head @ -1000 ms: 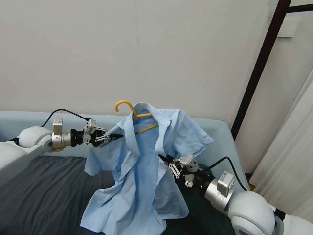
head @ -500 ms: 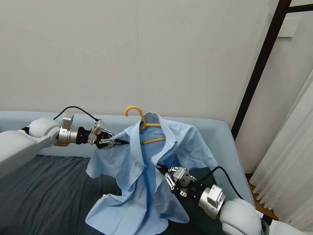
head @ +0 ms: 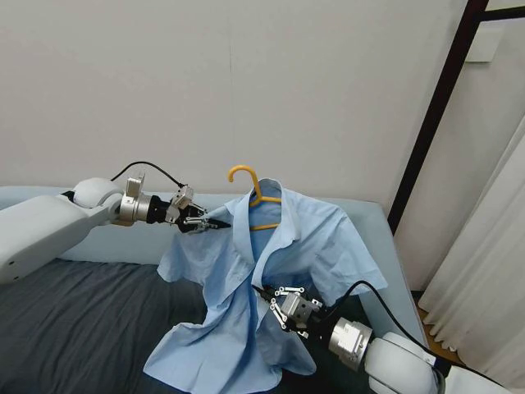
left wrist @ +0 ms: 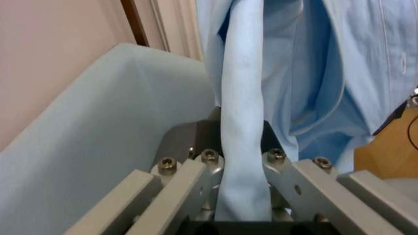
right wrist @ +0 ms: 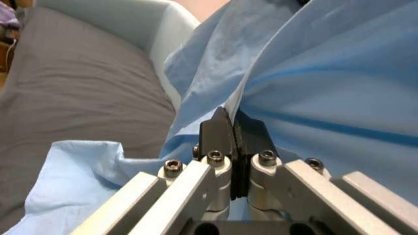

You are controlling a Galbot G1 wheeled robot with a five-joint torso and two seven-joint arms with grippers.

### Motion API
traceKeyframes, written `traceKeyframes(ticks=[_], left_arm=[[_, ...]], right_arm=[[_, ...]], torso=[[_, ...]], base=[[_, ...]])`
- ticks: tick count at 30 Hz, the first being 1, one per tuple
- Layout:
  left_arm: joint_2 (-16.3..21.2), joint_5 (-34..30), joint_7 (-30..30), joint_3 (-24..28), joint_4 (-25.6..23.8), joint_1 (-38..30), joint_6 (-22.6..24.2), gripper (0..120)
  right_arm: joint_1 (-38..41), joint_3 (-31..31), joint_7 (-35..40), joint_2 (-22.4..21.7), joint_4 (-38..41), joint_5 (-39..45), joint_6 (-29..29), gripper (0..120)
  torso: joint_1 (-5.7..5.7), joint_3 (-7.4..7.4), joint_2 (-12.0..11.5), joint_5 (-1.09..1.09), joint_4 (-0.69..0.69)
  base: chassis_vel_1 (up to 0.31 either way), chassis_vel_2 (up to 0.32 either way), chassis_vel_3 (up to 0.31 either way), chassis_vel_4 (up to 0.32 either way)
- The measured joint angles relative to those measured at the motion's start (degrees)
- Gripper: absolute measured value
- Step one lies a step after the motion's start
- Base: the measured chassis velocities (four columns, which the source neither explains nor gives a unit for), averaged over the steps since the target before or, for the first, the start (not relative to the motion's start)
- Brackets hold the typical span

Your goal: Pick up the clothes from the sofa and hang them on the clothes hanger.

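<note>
A light blue shirt (head: 287,263) hangs on a yellow hanger (head: 250,185) held up above the sofa. My left gripper (head: 209,223) is shut on the shirt's shoulder seam at the left; a fold of blue shirt (left wrist: 245,147) runs between its fingers. Lower down, my right gripper (head: 267,297) is shut on the front edge of the shirt (right wrist: 313,88), and the dark fingertips (right wrist: 225,128) pinch the cloth. The shirt's lower hem rests crumpled on the sofa seat.
The sofa has a dark grey seat (head: 74,320) and pale blue back and armrest (head: 377,226). A plain wall stands behind. A dark pole (head: 435,107) rises at the right, with a white curtain (head: 492,271) beside it.
Shirt and hanger have shifted to the right. My left gripper moved right with the shoulder. My right gripper slid left and lower along the front edge.
</note>
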Motion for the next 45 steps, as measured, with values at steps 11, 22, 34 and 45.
traceKeyframes(ticks=[11,22,34,45], left_arm=[[-0.7,-1.6,0.5,1.6,0.3,-1.7,0.4,2],[-2.8,-0.7,3.3,4.0,3.3,-4.2,-1.0,2],[-4.7,2.4,6.1,1.7,9.0,-4.1,-4.3,2],[-4.5,7.0,9.8,-0.7,10.1,-2.6,-5.1,2]], right_arm=[[0.4,-1.2,-0.1,1.1,-2.6,-3.5,1.0,0],[1.2,-2.0,1.2,1.7,-2.8,-1.7,0.4,7],[-15.8,12.7,-3.1,-8.0,0.8,0.0,1.0,49],[-19.6,29.2,-0.3,-15.8,9.2,21.9,-2.9,85]], torso=[[0.0,0.0,0.0,-0.01,0.0],[0.0,0.0,0.0,0.0,0.01],[0.0,-0.01,0.0,0.03,-0.02],[0.0,-0.01,0.0,-0.02,0.02]], base=[[0.0,0.0,0.0,0.0],[0.0,0.0,0.0,0.0],[0.0,0.0,0.0,0.0],[0.0,0.0,0.0,0.0]])
